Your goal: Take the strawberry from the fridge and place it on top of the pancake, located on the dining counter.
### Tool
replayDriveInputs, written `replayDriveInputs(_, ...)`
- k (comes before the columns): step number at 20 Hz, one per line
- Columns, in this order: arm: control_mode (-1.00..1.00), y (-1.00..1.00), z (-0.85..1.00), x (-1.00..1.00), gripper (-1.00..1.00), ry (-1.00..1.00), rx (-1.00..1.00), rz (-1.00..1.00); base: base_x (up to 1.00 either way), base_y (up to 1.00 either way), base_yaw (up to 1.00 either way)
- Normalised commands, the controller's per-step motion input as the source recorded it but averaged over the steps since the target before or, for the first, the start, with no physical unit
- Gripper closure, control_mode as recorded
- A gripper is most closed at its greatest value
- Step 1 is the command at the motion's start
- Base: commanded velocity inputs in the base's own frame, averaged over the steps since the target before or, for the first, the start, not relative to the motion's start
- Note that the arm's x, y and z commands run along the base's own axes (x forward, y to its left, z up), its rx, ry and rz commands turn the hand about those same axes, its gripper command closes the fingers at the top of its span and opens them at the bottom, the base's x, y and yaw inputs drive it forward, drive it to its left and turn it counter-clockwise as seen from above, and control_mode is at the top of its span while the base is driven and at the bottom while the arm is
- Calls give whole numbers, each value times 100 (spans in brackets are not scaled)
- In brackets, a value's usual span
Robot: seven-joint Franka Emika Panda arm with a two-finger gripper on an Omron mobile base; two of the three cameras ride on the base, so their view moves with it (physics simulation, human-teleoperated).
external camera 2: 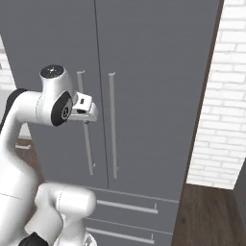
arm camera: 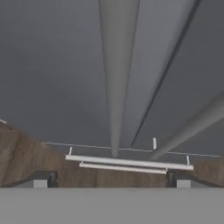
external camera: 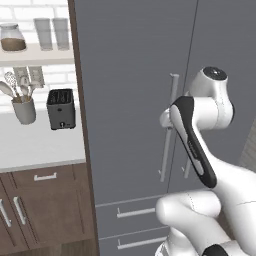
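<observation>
spread fingers point(arm camera: 41, 179), matte grey fridge point(external camera: 130, 75)

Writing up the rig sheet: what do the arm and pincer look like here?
A glossy white arm of rounded, tube-like links, with black joint bands and a black-capped round joint on top. No loose cables are visible. The pincer has two small, blocky dark grey fingertips with paler grey faces.

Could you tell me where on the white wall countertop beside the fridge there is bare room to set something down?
The white wall countertop is bare in front of the black toaster and the utensil holder, out to its front edge. The back strip by the brick wall, where those two stand, is crowded. The shelf above holds a jar and two glasses.
</observation>
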Motion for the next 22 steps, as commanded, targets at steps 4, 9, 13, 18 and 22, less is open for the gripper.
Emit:
replayDriveInputs(4,-100,-10,-1,-6,-100,-40,0,-6,0,0,0)
replayDriveInputs(9,-100,0,-1,0,-100,-41,1,-9,0,0,0)
replayDriveInputs(13,100,-9,-1,-4,-100,-1,1,-4,-3,-6,-1)
replayDriveInputs(18,100,0,0,0,-100,0,0,0,-19,-49,-2)
replayDriveInputs(22,100,0,0,0,-100,0,0,0,-13,-6,0)
